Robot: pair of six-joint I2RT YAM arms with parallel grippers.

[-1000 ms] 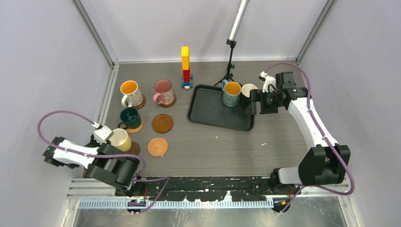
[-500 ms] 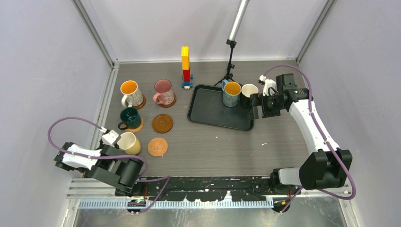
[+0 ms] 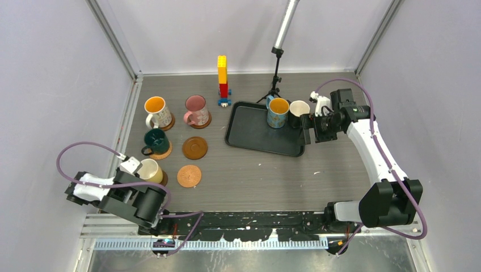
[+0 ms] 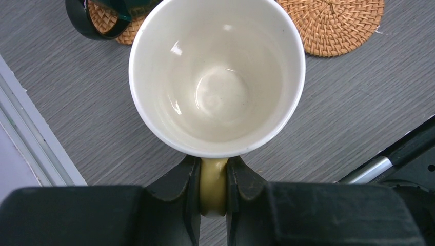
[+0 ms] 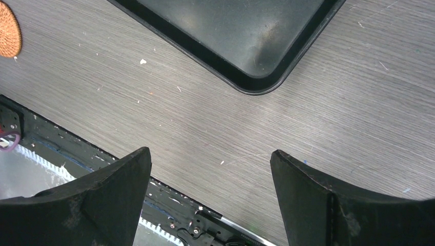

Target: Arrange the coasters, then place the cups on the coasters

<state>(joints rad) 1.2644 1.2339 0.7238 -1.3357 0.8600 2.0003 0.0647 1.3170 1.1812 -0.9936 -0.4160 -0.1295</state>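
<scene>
My left gripper (image 4: 213, 171) is shut on the yellow handle of the cream-yellow cup (image 4: 215, 72), which I see from above at the near left (image 3: 150, 170). A dark brown coaster's edge (image 3: 164, 179) shows beside the cup. The patterned cup (image 3: 157, 111), pink cup (image 3: 196, 110) and teal cup (image 3: 154, 141) each stand on a coaster. A glossy brown coaster (image 3: 194, 148) and a woven coaster (image 3: 189, 175) lie bare. The blue cup (image 3: 278, 112) and white cup (image 3: 298, 110) are at the black tray's (image 3: 252, 133) right end. My right gripper (image 3: 309, 128) hangs open beside them (image 5: 210, 156), holding nothing.
A yellow-red-blue brick tower (image 3: 222, 79) and a small tripod stand (image 3: 275, 79) are at the back. The tray's corner (image 5: 249, 87) lies under the right wrist. A metal rail (image 3: 227, 218) runs along the near table edge.
The left arm has drawn back and swung, carrying the cream-yellow cup slightly right and nearer. The right gripper has edged a little nearer and stays open.
</scene>
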